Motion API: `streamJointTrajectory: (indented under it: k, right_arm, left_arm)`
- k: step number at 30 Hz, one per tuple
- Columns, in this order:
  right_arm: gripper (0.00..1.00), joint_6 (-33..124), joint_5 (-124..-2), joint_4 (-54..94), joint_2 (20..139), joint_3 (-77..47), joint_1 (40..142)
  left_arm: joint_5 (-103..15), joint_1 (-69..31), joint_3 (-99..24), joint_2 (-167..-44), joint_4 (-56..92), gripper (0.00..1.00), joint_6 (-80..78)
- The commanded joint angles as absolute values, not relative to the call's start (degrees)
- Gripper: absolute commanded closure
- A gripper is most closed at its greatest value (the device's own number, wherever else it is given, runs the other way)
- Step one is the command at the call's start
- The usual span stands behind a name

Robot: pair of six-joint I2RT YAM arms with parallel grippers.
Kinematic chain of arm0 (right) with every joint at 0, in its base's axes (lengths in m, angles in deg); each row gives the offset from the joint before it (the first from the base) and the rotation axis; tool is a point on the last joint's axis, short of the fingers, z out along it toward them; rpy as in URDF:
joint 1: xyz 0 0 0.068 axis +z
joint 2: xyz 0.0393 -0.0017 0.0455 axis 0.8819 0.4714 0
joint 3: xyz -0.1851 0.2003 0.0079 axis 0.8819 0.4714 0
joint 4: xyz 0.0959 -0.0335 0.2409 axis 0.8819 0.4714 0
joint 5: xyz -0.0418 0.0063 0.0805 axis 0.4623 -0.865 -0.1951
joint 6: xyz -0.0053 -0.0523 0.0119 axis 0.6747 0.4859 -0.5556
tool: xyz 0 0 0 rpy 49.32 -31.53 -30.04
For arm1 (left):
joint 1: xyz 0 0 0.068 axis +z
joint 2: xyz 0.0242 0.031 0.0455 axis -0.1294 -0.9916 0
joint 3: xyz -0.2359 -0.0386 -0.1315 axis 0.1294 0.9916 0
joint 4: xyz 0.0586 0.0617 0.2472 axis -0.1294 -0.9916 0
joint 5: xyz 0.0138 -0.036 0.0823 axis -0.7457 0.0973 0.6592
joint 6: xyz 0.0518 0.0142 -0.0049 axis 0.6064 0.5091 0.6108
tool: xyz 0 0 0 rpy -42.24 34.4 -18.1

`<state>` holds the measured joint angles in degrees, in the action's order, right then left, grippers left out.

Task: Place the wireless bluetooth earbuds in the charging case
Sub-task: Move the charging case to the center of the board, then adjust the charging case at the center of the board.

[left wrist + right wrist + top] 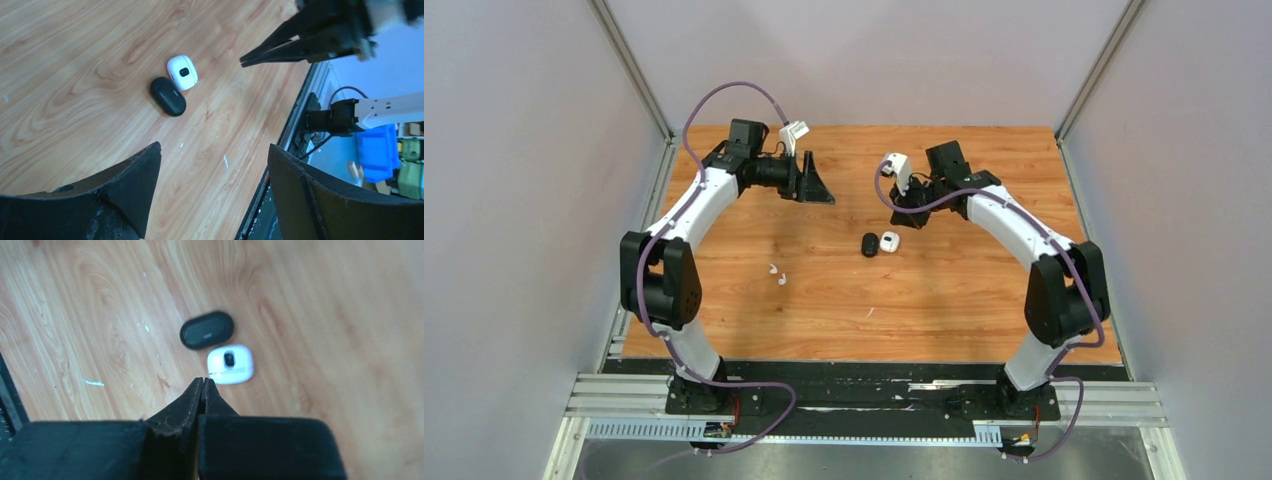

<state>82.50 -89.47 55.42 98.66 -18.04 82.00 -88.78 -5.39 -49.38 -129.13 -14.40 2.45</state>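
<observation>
Closest to the right wrist camera are the black fingers (180, 415) of the right gripper (204, 384), pressed flat together with nothing between them. Just past their tips, a shade to the right, sits the white charging case (230, 364), a rounded plastic box with a dark spot on top. Right up against its far side lies the black charging case (207, 330), a glossy oval of plastic. Both rest on the wooden tabletop (325, 305), and both lids look shut to me, though I wouldn't swear to it.

From the left wrist camera, the left gripper (215, 147) stands spread wide and carries nothing. The two cases lie well ahead of it, a little left of the gap between its fingers, with the black one nearer and the white one behind.

From above, the cases sit between the two grippers, close under the right gripper (911, 215) and well apart from the left gripper (819, 190). Two white earbuds (772, 269), tiny stemmed plastic pieces, lie loose on the wood. They are well back from the left gripper toward its base and apart from the cases. I can't find any black earbuds in any view.

By my reckoning the job has hardly begun. No bud sits in a case and neither gripper holds anything. A case has yet to be opened, and every bud has yet to be picked up and seated.
</observation>
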Motion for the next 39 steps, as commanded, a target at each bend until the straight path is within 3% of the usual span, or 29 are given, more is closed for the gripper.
streamJointTrajectory:
  k: [1,3,5,10,11,13,16,19,22,28,39]
  right_arm:
    - [1.00,95.18,-88.16,47.15,92.48,-17.17,83.58]
    - [1.00,94.25,-84.77,46.65,93.25,-17.53,84.24]
    - [0.92,89.47,-78.91,46.59,95.18,-18.29,84.29]
    - [0.40,58.65,-66.02,46.87,97.48,-16.52,83.03]
    - [0.36,52.99,-65.68,47.71,96.99,-15.73,82.86]
    - [0.38,45.66,-69.72,50.84,98.00,-16.42,82.40]
    - [0.39,49.24,-81.59,50.88,101.02,-17.79,82.57]
    - [0.38,70.08,-94.28,54.18,103.35,-21.33,82.48]
    - [0.37,94.53,-98.20,61.73,106.21,-26.60,82.06]
    - [0.31,123.12,-97.52,67.24,109.07,-27.71,81.70]
    - [0.31,129.04,-94.24,69.75,117.33,-31.88,83.91]
  left_arm:
    - [-95.24,-6.69,-53.48,-131.80,-11.33,0.17,0.31]
    - [-94.71,-7.01,-53.58,-132.50,-10.79,0.17,-0.54]
    - [-94.04,-7.06,-53.22,-132.62,-9.83,0.18,-1.61]
    - [-87.97,-7.00,-53.02,-131.24,-12.04,0.17,-1.04]
    - [-87.05,-6.95,-53.04,-130.66,-12.56,0.17,-0.60]
    - [-84.89,-6.71,-52.99,-129.76,-14.80,0.17,0.92]
    - [-82.97,-5.81,-52.40,-128.36,-16.25,0.16,2.87]
    - [-82.39,-4.91,-51.74,-126.90,-18.48,0.16,4.96]
    - [-82.24,-3.68,-51.44,-124.92,-20.96,0.15,9.08]
    - [-83.05,-2.43,-51.22,-122.15,-24.59,0.14,14.92]
    - [-83.36,-2.41,-50.36,-120.04,-25.01,0.13,16.35]
